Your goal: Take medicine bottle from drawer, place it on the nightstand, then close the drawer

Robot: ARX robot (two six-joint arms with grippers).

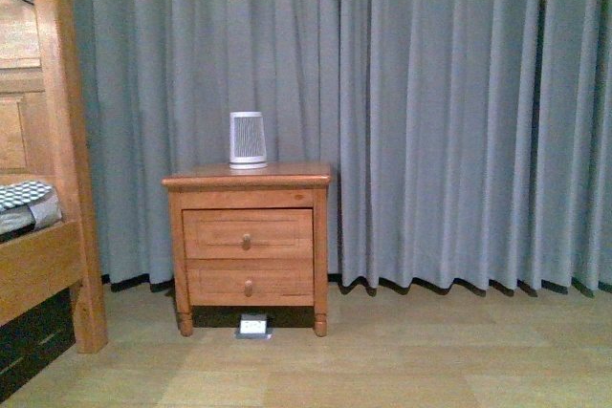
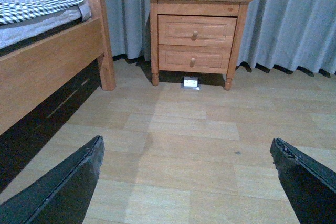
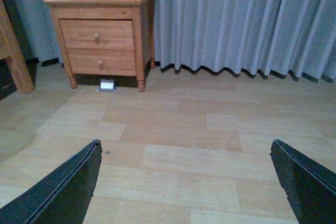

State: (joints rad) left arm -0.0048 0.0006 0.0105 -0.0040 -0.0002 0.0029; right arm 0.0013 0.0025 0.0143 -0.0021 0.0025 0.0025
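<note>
My left gripper (image 2: 186,142) and right gripper (image 3: 185,142) hung spread wide and empty above the floor (image 1: 402,360). The nightstand (image 1: 247,179) stood at eleven o'clock, its upper drawer (image 1: 248,233) shut, the medicine bottle out of sight, a white ribbed device (image 1: 248,139) on top.

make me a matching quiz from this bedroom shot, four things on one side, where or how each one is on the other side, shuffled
Things
1. white ribbed device
2. upper drawer
3. small white box
4. bed frame

Places or states
a. on the floor, between the nightstand front feet
b. shut
c. left of the nightstand in the front view
d. standing on the nightstand top

Pairs: 1-d, 2-b, 3-a, 4-c
</note>
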